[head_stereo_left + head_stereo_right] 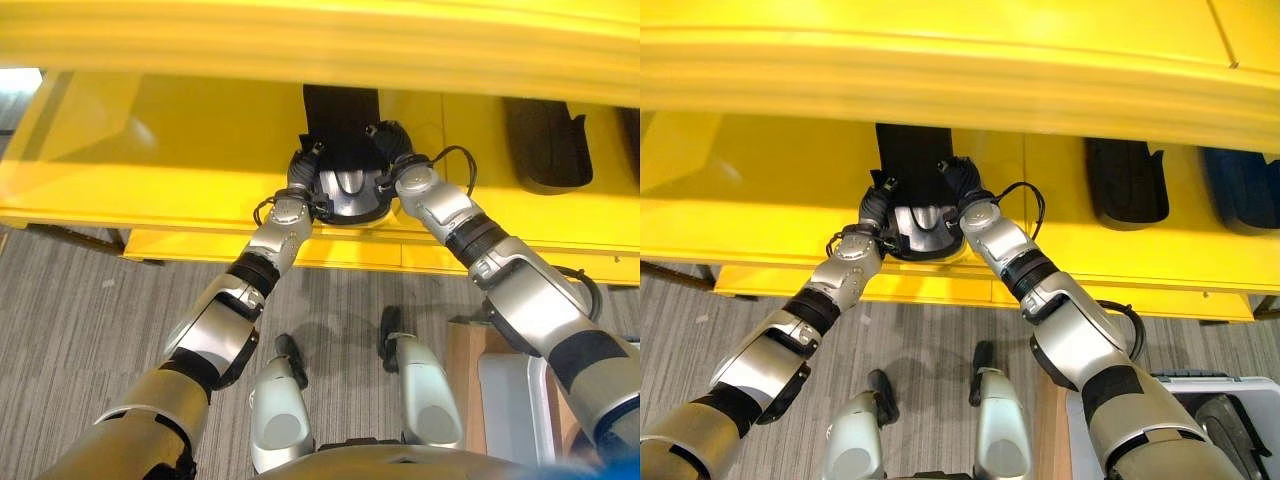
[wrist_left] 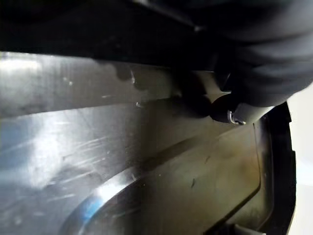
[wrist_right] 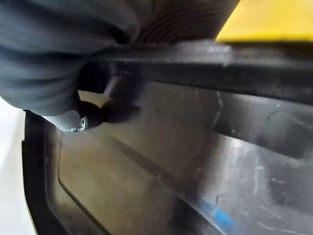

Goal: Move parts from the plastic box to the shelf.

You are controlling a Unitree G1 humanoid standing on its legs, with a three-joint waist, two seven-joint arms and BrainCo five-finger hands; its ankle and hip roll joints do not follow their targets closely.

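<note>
Both hands, left [image 1: 302, 166] and right [image 1: 392, 143], flanked the black part [image 1: 345, 150] on the yellow shelf [image 1: 150, 160] at twelve o'clock; the fingers were nearly closed, gripping it.

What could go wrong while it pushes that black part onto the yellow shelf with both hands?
The part overhangs the shelf front edge, so it may tip out and drop to the floor if let go too soon. The left hand and right hand hold opposite sides; uneven pushing could twist it crooked. Another part lies to the right, but seems far enough away.
</note>
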